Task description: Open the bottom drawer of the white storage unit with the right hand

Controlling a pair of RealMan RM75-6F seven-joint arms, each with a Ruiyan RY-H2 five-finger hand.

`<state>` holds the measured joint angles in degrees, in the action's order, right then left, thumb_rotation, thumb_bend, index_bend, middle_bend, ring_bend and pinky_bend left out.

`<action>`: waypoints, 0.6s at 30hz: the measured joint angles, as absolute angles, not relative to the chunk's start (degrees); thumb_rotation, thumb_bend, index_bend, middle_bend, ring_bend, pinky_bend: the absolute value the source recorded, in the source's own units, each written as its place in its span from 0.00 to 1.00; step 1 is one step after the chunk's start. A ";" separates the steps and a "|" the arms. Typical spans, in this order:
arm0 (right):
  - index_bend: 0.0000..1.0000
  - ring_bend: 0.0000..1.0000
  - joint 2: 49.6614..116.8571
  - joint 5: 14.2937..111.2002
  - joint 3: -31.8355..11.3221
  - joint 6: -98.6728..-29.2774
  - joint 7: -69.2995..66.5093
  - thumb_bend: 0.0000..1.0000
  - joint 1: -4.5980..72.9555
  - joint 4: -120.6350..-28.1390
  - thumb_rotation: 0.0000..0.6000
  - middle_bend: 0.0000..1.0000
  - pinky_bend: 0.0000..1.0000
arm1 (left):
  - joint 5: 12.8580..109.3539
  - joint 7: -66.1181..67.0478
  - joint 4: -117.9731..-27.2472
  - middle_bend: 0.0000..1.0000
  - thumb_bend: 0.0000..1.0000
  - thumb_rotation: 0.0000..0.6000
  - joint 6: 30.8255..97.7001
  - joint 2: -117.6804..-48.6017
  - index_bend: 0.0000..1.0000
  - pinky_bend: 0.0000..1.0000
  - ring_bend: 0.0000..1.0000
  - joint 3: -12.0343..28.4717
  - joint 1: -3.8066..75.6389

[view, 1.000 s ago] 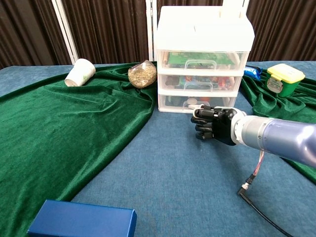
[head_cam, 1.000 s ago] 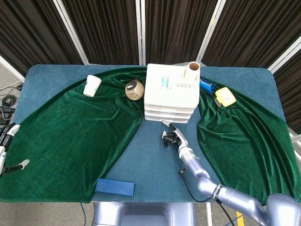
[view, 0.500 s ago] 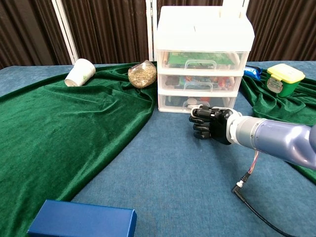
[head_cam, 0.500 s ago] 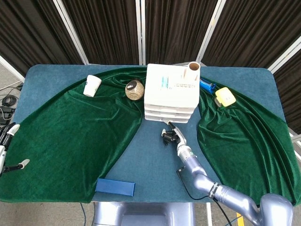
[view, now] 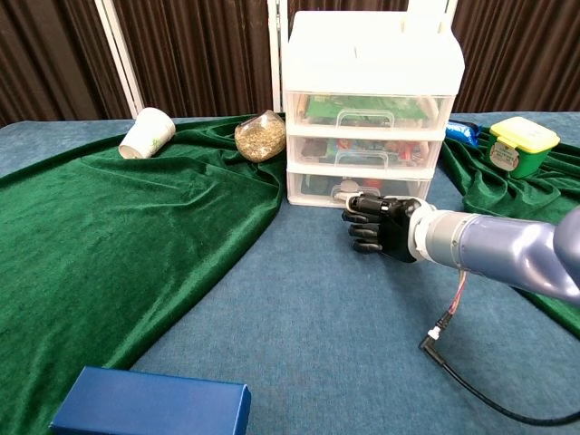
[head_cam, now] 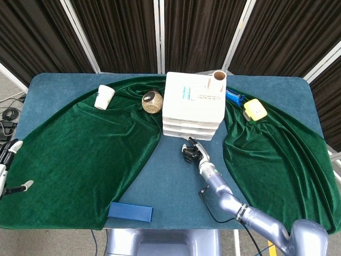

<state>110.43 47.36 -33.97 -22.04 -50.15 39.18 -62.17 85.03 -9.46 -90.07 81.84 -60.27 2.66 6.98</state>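
**Right hand at the bottom drawer front**

The white storage unit stands at the far middle of the blue surface, between two spreads of green cloth. Its bottom drawer looks closed, flush with the two above. The right hand sits just in front of that drawer, fingers curled in near the handle; whether they grip it cannot be told. The left hand shows at the left edge of the head view, open and empty. A white cup and a round jar lie left of the unit, a yellow-lidded tub to the right, a blue box near.
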 measured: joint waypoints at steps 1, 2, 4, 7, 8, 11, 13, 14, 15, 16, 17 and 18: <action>0.32 0.94 110.48 47.46 -34.23 -21.63 -50.49 0.66 39.08 -62.12 1.00 0.91 0.81 | 85.00 -9.50 -90.04 0.00 0.04 1.00 81.82 -60.28 0.00 0.00 0.00 2.66 6.98; 0.32 0.94 110.49 47.73 -34.59 -21.06 -50.91 0.66 38.87 -62.13 1.00 0.91 0.81 | 84.99 -9.53 -90.03 0.00 0.04 1.00 81.81 -60.28 0.00 0.00 0.00 2.66 6.99; 0.32 0.94 110.43 48.36 -35.02 -20.45 -51.29 0.66 38.45 -62.34 1.00 0.91 0.81 | 85.01 -9.51 -90.03 0.00 0.04 1.00 81.80 -60.28 0.00 0.00 0.00 2.65 7.00; 0.32 0.94 110.10 49.29 -35.55 -19.94 -51.76 0.66 37.61 -63.43 1.00 0.91 0.81 | 85.09 -9.39 -90.10 0.00 0.04 1.00 81.92 -60.27 0.00 0.00 0.00 2.63 6.97; 0.32 0.94 109.88 49.59 -35.76 -19.81 -51.91 0.66 37.27 -63.97 1.00 0.91 0.81 | 85.11 -9.35 -90.12 0.00 0.04 1.00 81.94 -60.27 0.00 0.00 0.00 2.62 6.96; 0.32 0.94 109.34 50.17 -36.02 -19.60 -52.28 0.66 36.29 -65.34 1.00 0.91 0.81 | 85.17 -9.18 -90.21 0.00 0.04 1.00 82.04 -60.27 0.00 0.00 0.00 2.59 6.93; 0.32 0.94 108.92 50.56 -36.12 -19.56 -52.50 0.66 35.51 -66.42 1.00 0.91 0.81 | 85.33 -9.01 -90.34 0.00 0.04 1.00 82.18 -60.25 0.00 0.00 0.00 2.53 6.89; 0.32 0.94 108.61 50.89 -36.17 -19.54 -52.65 0.66 34.91 -67.25 1.00 0.91 0.81 | 85.42 -8.94 -90.41 0.00 0.04 1.00 82.25 -60.23 0.00 0.00 0.00 2.49 6.86; 0.32 0.94 108.37 51.16 -36.19 -19.53 -52.76 0.66 34.45 -67.87 1.00 0.91 0.81 | 85.48 -8.88 -90.48 0.00 0.04 1.00 82.31 -60.22 0.00 0.00 0.00 2.46 6.84; 0.32 0.94 108.13 51.46 -36.20 -19.51 -52.86 0.66 33.99 -68.46 1.00 0.91 0.81 | 85.53 -8.79 -90.57 0.00 0.04 1.00 82.38 -60.19 0.00 0.00 0.00 2.43 6.80; 0.32 0.94 107.80 51.89 -36.18 -19.47 -52.99 0.66 33.34 -69.25 1.00 0.91 0.81 | 85.56 -8.73 -90.64 0.00 0.04 1.00 82.41 -60.17 0.00 0.00 0.00 2.40 6.78; 0.32 0.94 107.57 52.24 -36.15 -19.45 -53.09 0.66 32.83 -69.82 1.00 0.91 0.81 | 85.58 -8.67 -90.72 0.00 0.04 1.00 82.47 -60.13 0.00 0.00 0.00 2.38 6.74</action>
